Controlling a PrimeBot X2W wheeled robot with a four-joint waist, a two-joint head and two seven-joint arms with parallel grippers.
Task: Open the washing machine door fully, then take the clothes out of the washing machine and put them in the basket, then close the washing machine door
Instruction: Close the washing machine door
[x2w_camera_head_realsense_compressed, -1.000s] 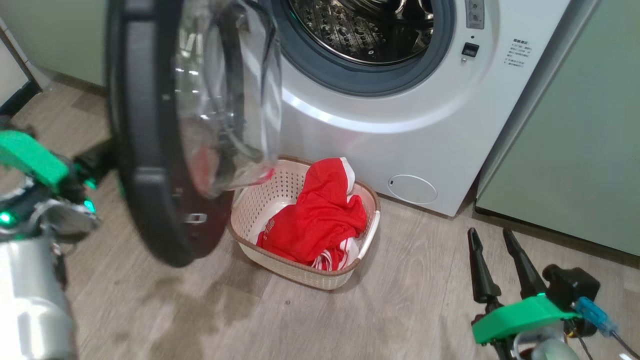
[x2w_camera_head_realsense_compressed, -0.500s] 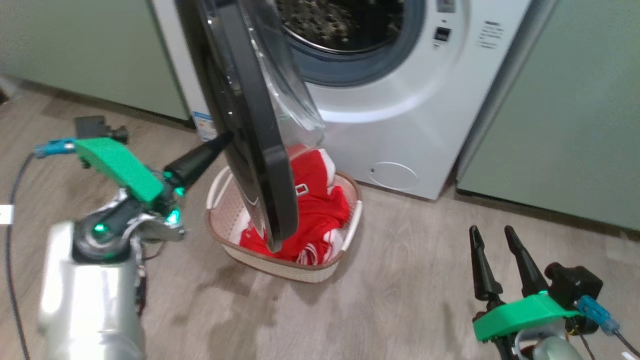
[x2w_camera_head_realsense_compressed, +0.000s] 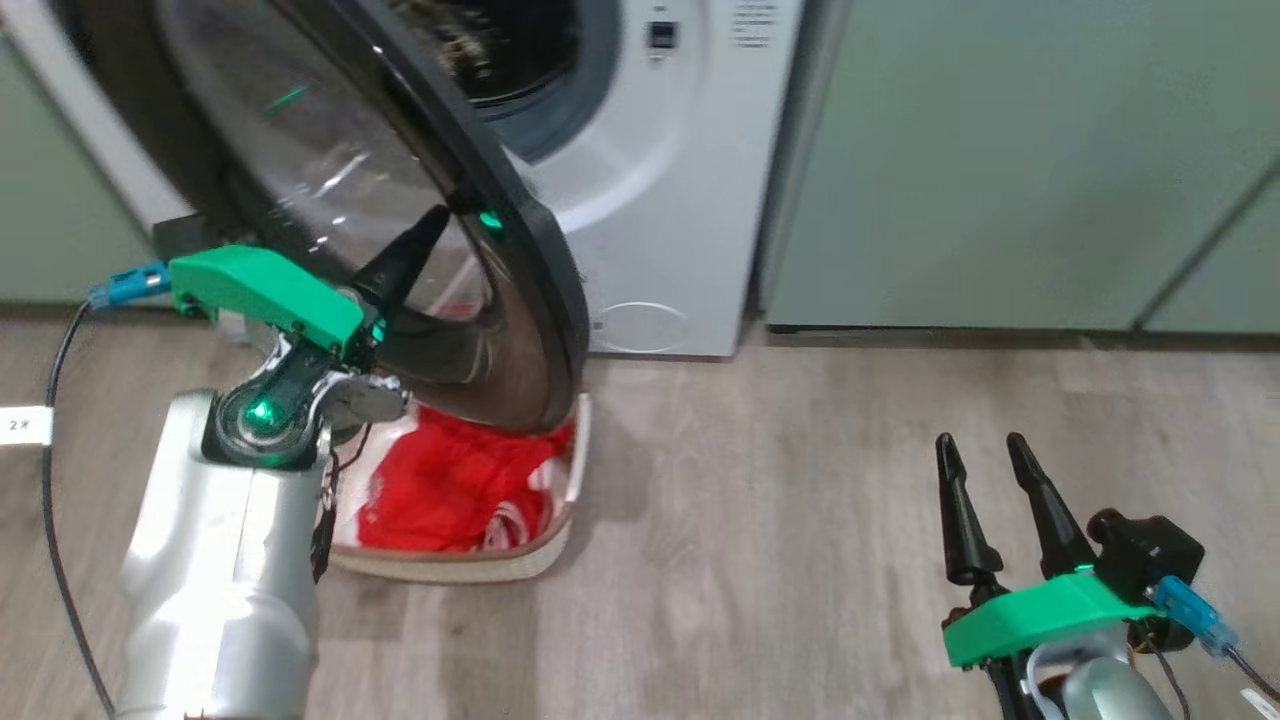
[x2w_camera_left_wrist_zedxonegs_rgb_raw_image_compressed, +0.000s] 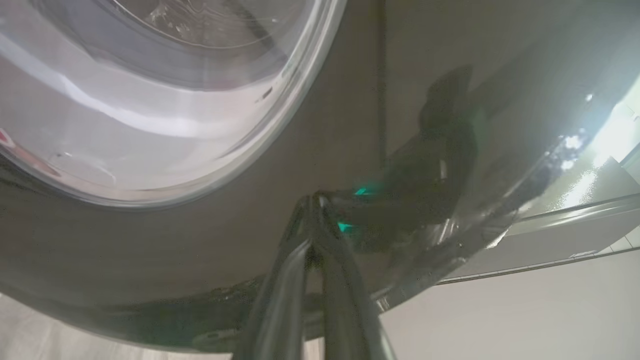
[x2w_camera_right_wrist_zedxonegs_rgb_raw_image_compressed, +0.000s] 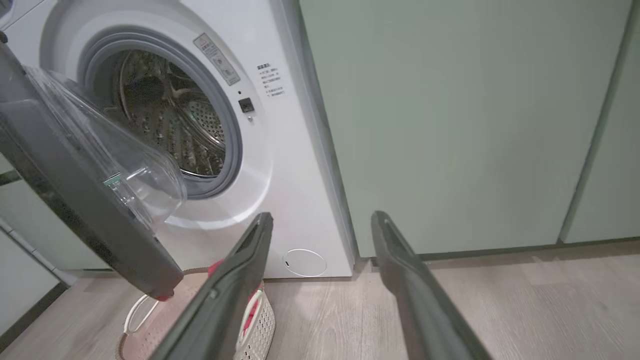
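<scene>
The washing machine door (x2w_camera_head_realsense_compressed: 545, 280), black-rimmed with a clear glass bowl, stands half swung in front of the white washing machine (x2w_camera_head_realsense_compressed: 660, 180). My left gripper (x2w_camera_head_realsense_compressed: 432, 222) is shut, and its tip presses on the door's outer face; in the left wrist view the left gripper (x2w_camera_left_wrist_zedxonegs_rgb_raw_image_compressed: 314, 200) touches the dark rim (x2w_camera_left_wrist_zedxonegs_rgb_raw_image_compressed: 150, 240). Under the door, the red clothes (x2w_camera_head_realsense_compressed: 450, 490) lie in the cream basket (x2w_camera_head_realsense_compressed: 450, 568). My right gripper (x2w_camera_head_realsense_compressed: 980, 447) hangs open and empty over the floor at lower right. In the right wrist view the right gripper (x2w_camera_right_wrist_zedxonegs_rgb_raw_image_compressed: 322, 220) faces the machine (x2w_camera_right_wrist_zedxonegs_rgb_raw_image_compressed: 295, 165), whose drum shows bare metal.
Pale-green cabinet doors (x2w_camera_head_realsense_compressed: 1000, 160) stand to the right of the machine. Wood-look floor (x2w_camera_head_realsense_compressed: 780, 520) stretches between the basket and my right arm. A small white tag (x2w_camera_head_realsense_compressed: 25, 425) lies at the far left, near my left arm's cable.
The head camera has turned, shifting the whole picture. The door has swung from wide open towards the machine, with my shut left gripper against its outer face. The right gripper shifted sideways and turned a little.
</scene>
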